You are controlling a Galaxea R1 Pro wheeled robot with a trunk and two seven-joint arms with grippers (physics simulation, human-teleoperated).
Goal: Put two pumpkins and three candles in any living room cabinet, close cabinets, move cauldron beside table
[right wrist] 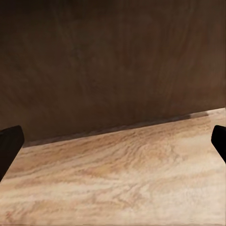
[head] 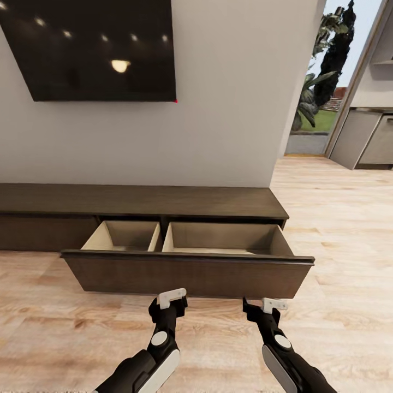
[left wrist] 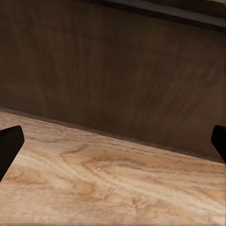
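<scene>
Both arms reach low toward the pulled-out drawer of the cabinet.

The left gripper and right gripper point forward, side by side, just short of the dark drawer front, above the wooden floor. In each wrist view the black fingertips sit far apart at the frame edges, so both claws are spread wide and hold nothing. The drawer's pale compartments lie open below the wall-mounted TV.
</scene>
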